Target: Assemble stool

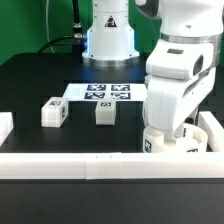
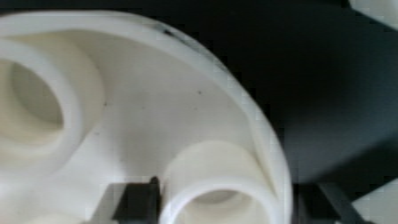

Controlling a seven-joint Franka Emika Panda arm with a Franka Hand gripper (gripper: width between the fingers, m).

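The tool (image 2: 228, 200) is pinched onto the seat, at a socket by its rim, which shows between the two dark fingers in the wrist view. The seat lies underside up, with a wide socket open near its far rim. No leg is held, so the step in hand is probably moving the seat into the corner of the bars. In the exterior view the arm comes down at the front corner on that view's right, where the front bar (image 1: 80, 165) meets the side bar (image 1: 212, 130). The seat is mostly hidden behind the arm there, and it is likely still being moved towards that corner so the bars brace it against turning. A loose leg (image 1: 53, 112) and a second loose leg (image 1: 105, 113) wait on the black desk (image 1: 35, 85), well apart from the arm and just in front of the marker board (image 1: 100, 92), within easy reach for later.
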